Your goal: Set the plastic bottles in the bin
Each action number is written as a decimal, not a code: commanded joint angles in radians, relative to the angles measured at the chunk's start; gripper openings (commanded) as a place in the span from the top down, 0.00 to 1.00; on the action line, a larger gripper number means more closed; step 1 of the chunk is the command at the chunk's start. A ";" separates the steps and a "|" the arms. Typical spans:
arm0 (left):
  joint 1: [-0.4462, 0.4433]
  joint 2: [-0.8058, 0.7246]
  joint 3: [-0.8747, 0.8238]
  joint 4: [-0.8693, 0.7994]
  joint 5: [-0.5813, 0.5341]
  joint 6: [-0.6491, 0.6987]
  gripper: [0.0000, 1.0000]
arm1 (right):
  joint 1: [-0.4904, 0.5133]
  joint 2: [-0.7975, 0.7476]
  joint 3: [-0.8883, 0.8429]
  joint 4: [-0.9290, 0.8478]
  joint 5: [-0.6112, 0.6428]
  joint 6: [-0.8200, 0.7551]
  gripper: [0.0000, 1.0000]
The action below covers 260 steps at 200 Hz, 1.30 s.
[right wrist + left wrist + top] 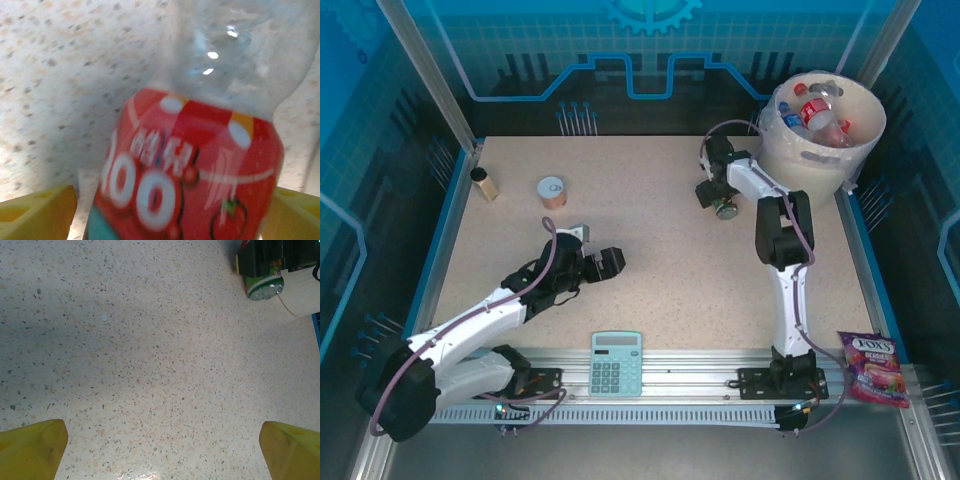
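1. Top external view: the right gripper (716,197) is out at the far right of the table (660,300), just short of the bin (798,165), with a bottle (726,209) at its tips.
2. Right wrist: that bottle (200,190), with a red label and clear body, sits between the yellow fingertips (35,212). The jaws are spread wide, one tip on each side, with a sliver of gap on the left and nothing clamped.
3. The bin stands in the far right corner, hard by the blue side rail, with several bottles (817,115) already inside.
4. The left gripper (605,262) sits well above mid-table, jaws wide apart and empty. Left wrist has bare speckled surface between its fingertips (32,450), with the bottle (265,284) and bin wall (302,290) far ahead.
5. Open room: the whole middle of the table. The edges are busier, with a tin can (552,191) and brown jar (485,184) far left, a calculator (617,363) on the near rail, and a sweets bag (873,368) off the near right corner.
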 commanded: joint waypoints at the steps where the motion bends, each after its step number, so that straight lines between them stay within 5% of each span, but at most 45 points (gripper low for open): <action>1: 0.007 -0.002 -0.017 0.005 -0.007 0.000 0.01 | 0.001 -0.110 -0.068 0.031 -0.012 0.066 0.08; 44: 0.008 0.010 -0.015 0.011 -0.005 0.003 0.01 | -0.011 -0.084 -0.038 0.004 -0.029 0.086 0.11; 69: 0.008 0.014 -0.017 0.016 -0.006 0.000 0.01 | -0.001 -0.091 -0.063 0.028 -0.055 0.082 0.26; 115: 0.009 0.012 -0.019 0.017 -0.005 0.000 0.01 | 0.002 -0.070 -0.056 0.009 -0.064 0.076 0.35; 162: 0.009 0.020 -0.005 0.016 -0.003 0.006 0.01 | 0.001 -0.100 -0.059 0.015 -0.066 0.057 0.38; 260: 0.009 0.087 0.043 0.028 0.017 0.013 0.01 | 0.050 -0.491 -0.049 0.013 -0.031 -0.033 0.42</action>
